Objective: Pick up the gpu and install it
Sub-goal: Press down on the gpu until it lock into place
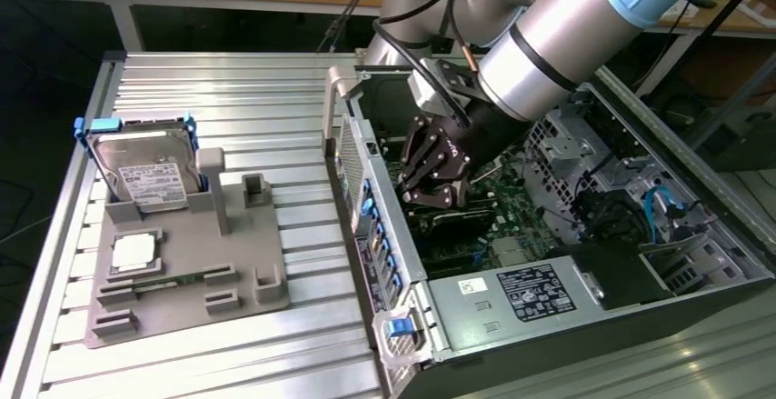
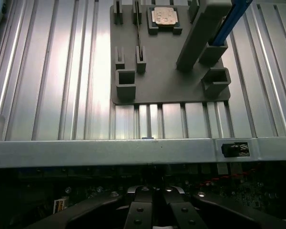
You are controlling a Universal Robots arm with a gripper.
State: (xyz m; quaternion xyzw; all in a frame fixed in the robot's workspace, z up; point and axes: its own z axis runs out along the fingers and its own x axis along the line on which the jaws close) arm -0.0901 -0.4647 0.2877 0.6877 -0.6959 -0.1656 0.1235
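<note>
Looking into the open computer case (image 1: 363,158), I see the arm reaching down with the gripper (image 1: 434,197) low over the motherboard (image 1: 485,235). It is boxed in: the case's perforated rear wall is just beside it on the exterior view's left, the drive cage (image 1: 570,149) and blue cables (image 1: 664,208) are on the right, and the power supply (image 1: 522,294) is nearer the camera.

Outside the case, on the ribbed table (image 1: 243,81), sits the grey fixture (image 1: 231,272). It holds the hard drive (image 1: 144,176) upright in its blue frame, a processor (image 1: 134,251) lying flat, and a memory stick (image 1: 152,281).

The claw is clenched. In the wrist view its fingers (image 2: 138,214) meet, and I cannot tell whether anything is pinched between them.

A dark, flat shape right under the fingertips looks like the gpu (image 1: 461,224), down at the motherboard. Its long axis seems to run from the rear wall toward the drive cage, but I cannot make out its bracket end or say whether it is seated.
</note>
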